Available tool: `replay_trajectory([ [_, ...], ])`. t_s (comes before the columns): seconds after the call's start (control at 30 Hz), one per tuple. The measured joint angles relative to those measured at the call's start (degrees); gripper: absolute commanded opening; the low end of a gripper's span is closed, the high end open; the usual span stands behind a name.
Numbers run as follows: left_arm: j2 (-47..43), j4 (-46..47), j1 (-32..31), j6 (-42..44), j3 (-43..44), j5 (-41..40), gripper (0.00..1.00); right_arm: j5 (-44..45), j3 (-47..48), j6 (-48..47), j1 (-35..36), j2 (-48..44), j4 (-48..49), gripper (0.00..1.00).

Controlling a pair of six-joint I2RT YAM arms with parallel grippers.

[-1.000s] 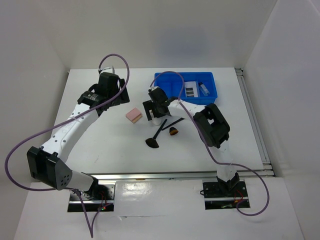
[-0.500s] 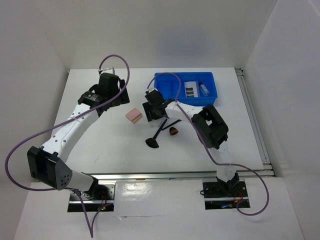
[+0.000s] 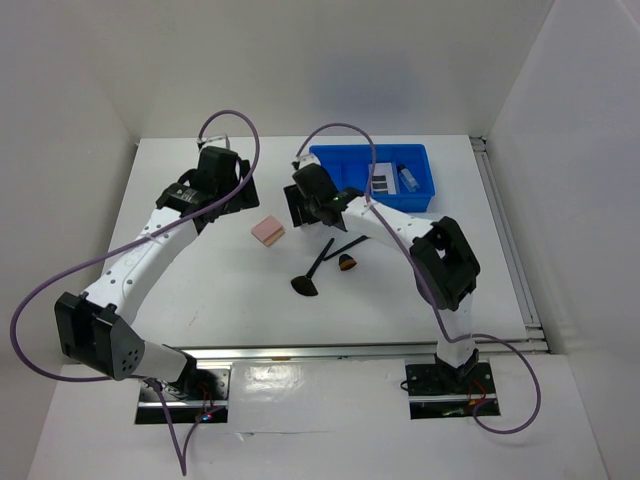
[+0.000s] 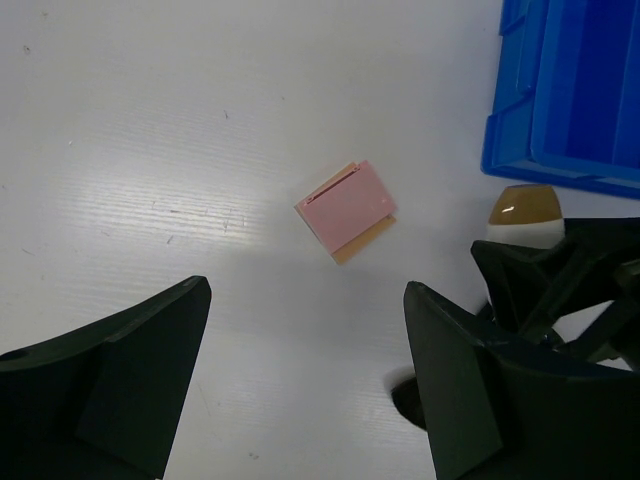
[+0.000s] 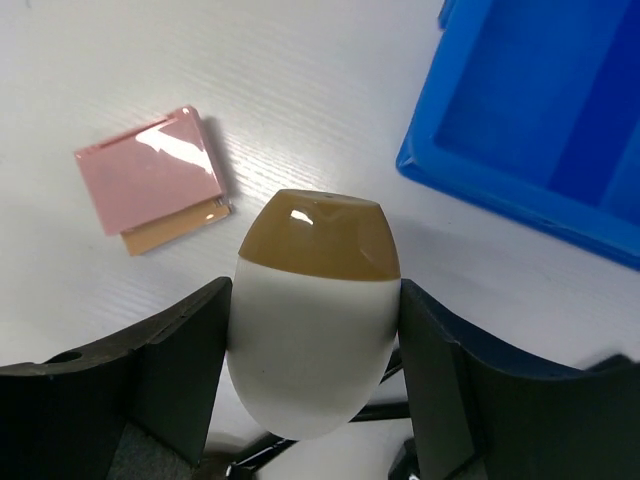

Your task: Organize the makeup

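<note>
On the white table point(image 3: 230, 290) we count a pink square compact point(image 3: 267, 231), a long black brush point(image 3: 313, 270), a second thin brush point(image 3: 352, 244) and a stubby orange-brown brush point(image 3: 347, 263), all lying outside the bin. The left gripper point(image 4: 300, 390) hangs above the compact, jaws spread wide, holding nothing. The right gripper point(image 5: 315, 335) is raised near the bin's left corner, its fingers pressed against both sides of a white egg-shaped piece point(image 5: 312, 300) with a tan cap. The blue bin point(image 3: 415, 200) holds a pale palette point(image 3: 383, 178) and a small blue item point(image 3: 408, 180) toward its right side.
</note>
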Motion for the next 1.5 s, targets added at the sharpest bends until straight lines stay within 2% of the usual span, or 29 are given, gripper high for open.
replay_trajectory([
  [0.27,0.0,0.02,0.0,0.0,0.0,0.0,0.92,1.31,-1.49,0.0,-3.17,-6.58,-0.33,0.28],
  [0.7,0.37,0.07,0.0,0.04,0.0,0.24,0.92,1.77,-1.9,-0.24,-27.41,-9.97,-0.72,0.27],
  [0.87,1.16,0.04,0.0,0.04,0.0,0.42,0.92,0.85,0.87,-0.42,-31.87,-7.48,-0.81,0.27],
  [1.1,1.95,0.07,0.0,0.04,0.09,0.59,0.92,0.81,9.42,-0.79,-35.1,1.95,-1.01,0.28],
  [1.17,2.36,0.04,0.02,0.04,0.13,0.57,0.92,1.25,10.73,-1.05,-35.32,4.26,-1.31,0.34],
  [1.3,3.28,0.0,0.0,0.04,0.63,0.57,0.92,2.51,14.1,-1.33,-35.39,8.94,-1.97,0.72],
  [1.33,3.37,0.0,0.02,0.04,0.68,0.59,0.92,2.86,14.56,-1.38,-35.39,9.73,-2.16,0.84],
  [1.4,3.41,-0.02,0.0,0.04,0.68,0.59,0.92,3.41,15.08,-1.49,-35.41,10.45,-2.73,0.91],
  [1.5,3.41,-0.02,0.02,0.04,0.72,0.59,0.92,4.28,15.17,-1.62,-35.39,10.29,-2.86,0.95],
])
